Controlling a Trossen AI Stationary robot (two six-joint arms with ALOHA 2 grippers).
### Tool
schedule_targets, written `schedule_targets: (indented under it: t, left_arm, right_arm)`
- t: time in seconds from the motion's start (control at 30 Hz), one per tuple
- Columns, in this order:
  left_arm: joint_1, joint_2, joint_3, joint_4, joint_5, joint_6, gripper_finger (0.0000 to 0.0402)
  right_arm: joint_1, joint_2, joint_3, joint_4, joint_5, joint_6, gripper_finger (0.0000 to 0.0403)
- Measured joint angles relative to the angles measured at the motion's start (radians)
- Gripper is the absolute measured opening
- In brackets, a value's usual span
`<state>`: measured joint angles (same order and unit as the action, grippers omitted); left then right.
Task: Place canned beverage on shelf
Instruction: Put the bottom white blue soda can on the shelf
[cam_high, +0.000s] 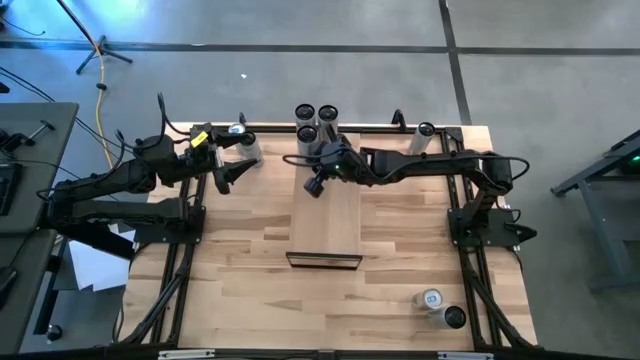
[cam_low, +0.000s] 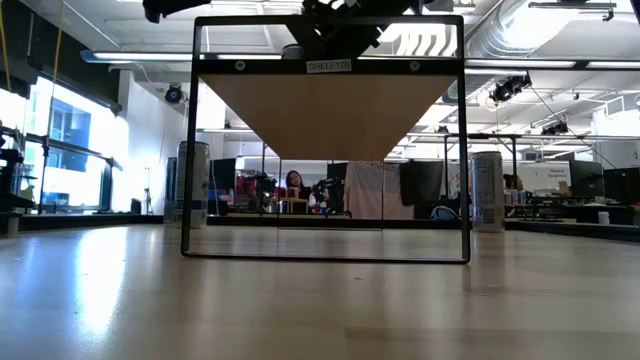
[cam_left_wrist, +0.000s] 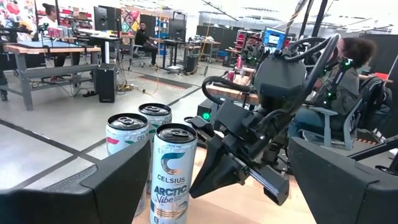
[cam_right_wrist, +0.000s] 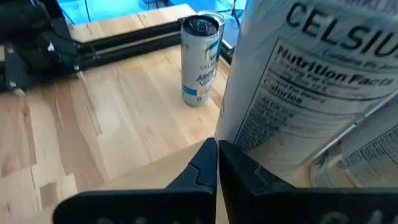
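The shelf (cam_high: 325, 225) is a long pale board raised over the table's middle; the low view shows its dark frame (cam_low: 190, 150). Three Celsius cans (cam_high: 307, 133) stand upright on its far end and also show in the left wrist view (cam_left_wrist: 174, 174). My right gripper (cam_high: 318, 182) is shut and empty above the shelf, its tips (cam_right_wrist: 217, 163) close beside the nearest can (cam_right_wrist: 298, 81). My left gripper (cam_high: 226, 178) is open and empty at the table's far left, its fingers (cam_left_wrist: 124, 180) pointing toward the cans. My right gripper's shut fingertips (cam_right_wrist: 208, 158) stand low beside the nearest can's wall (cam_right_wrist: 249, 134), coming from the table's right. I cannot tell whether they touch it. The can stands upright on the shelf.
Two cans stand on the table's far left by my left arm and show in the right wrist view (cam_right_wrist: 200, 59). Another can (cam_high: 425, 131) stands at the far right, and two (cam_high: 440, 308) at the near right. People sit at desks in the room beyond.
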<state>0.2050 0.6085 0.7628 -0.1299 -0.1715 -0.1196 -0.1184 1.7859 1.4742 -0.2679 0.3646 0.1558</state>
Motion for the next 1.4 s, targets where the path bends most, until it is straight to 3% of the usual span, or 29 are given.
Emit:
schedule_targets:
  t: [0.77,1.1,1.4]
  left_arm:
    - [0.000,0.000,0.000,0.000,0.000,0.000,0.0351]
    - [0.000,0.000,0.000,-0.001,-0.002,0.000,0.0351]
    - [0.001,0.093,0.000,-0.080,-0.110,0.125,0.0351]
  right_arm:
    - [-0.045,-0.032,0.000,-0.046,-0.012,-0.026,0.0000]
    - [-0.047,-0.045,0.000,-0.144,0.000,-0.053,0.0000]
    - [-0.069,-0.046,0.000,-0.138,0.028,-0.070,0.0000]
